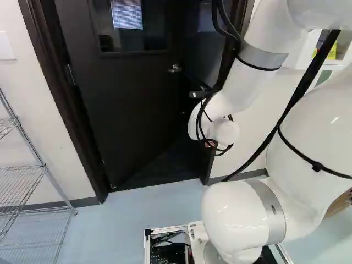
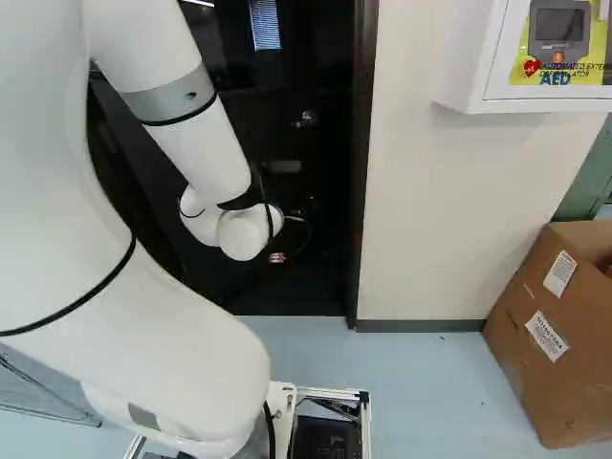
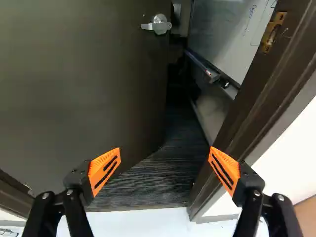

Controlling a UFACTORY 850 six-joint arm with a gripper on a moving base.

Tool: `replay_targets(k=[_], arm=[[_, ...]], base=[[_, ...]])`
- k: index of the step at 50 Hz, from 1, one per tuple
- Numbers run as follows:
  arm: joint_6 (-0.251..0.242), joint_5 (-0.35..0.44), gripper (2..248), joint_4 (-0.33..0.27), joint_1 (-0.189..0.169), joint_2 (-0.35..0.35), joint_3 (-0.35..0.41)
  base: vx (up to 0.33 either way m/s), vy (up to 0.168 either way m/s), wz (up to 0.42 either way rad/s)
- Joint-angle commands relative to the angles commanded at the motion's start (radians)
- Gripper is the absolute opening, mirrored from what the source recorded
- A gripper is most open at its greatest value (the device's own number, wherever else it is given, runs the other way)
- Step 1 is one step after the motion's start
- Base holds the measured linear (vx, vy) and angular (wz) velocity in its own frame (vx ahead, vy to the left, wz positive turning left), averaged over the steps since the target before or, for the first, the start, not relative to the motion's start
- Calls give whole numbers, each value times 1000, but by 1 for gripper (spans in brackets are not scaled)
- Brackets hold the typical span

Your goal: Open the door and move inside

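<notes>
Though ajar, door [image 1: 121, 110] beyond blue floor [image 1: 124, 220].

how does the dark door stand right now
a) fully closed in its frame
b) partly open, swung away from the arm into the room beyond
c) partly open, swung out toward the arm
b: in the wrist view the door's handle edge stands away from the strike plate on the frame, with dark floor of the room beyond showing in the gap

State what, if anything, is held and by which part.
Nothing is held: the black two-fingered gripper with orange pads stands open, clear of the silver door handle.
</notes>
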Motion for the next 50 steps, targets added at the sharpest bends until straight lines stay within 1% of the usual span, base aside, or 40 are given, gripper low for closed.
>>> replay_targets(k=[18,29,50], arm=[[0,0,247,0,0,0,0],[0,0,247,0,0,0,0],[0,0,247,0,0,0,0]], base=[[-3,-1,-5],[-27,-37,-13],[-4,68,-15]])
